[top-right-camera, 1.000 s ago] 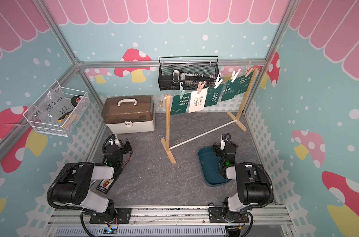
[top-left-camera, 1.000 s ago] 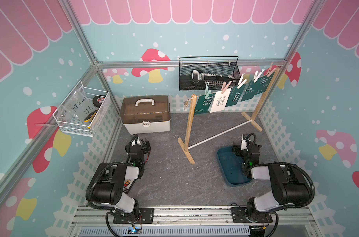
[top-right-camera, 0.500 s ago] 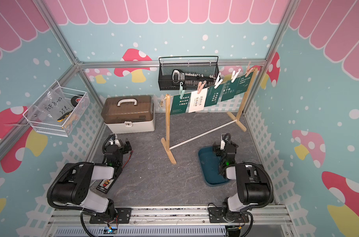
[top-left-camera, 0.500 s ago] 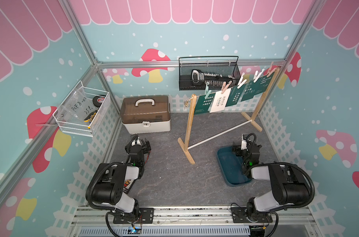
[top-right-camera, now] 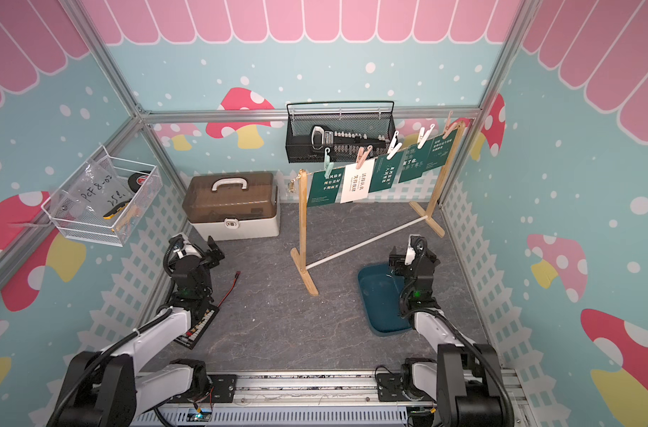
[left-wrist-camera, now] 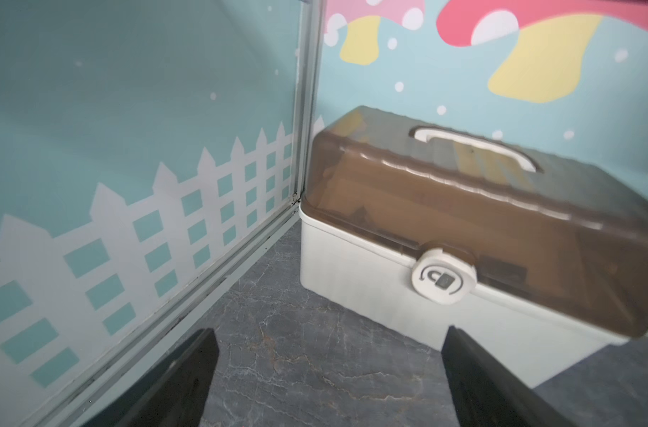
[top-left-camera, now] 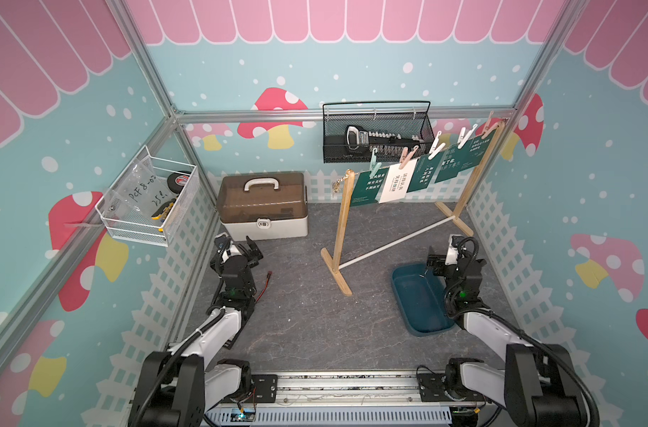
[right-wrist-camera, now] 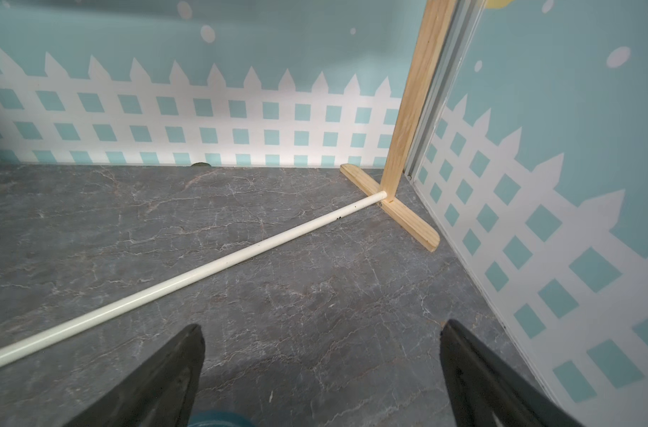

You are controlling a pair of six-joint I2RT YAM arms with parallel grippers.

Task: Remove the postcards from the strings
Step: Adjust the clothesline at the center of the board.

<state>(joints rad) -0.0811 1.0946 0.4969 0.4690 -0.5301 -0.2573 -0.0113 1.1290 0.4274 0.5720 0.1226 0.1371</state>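
Currently, your left gripper [left-wrist-camera: 330, 329] and right gripper [right-wrist-camera: 322, 324] stand fully open and empty, raised above the floor. All five cards [top-left-camera: 420, 175] hang from the string [top-left-camera: 360, 172], well above. Raise one arm, grip an end card's lower edge clear of the pegs [top-left-camera: 435, 142], and pull down squarely.

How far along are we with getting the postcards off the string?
Done: nothing yet. All five postcards hang pegged to the string, and the tray is empty. In hand: nothing; the left gripper and right gripper are open and empty, raised over the table, away from the line. Left: all five to unclip.
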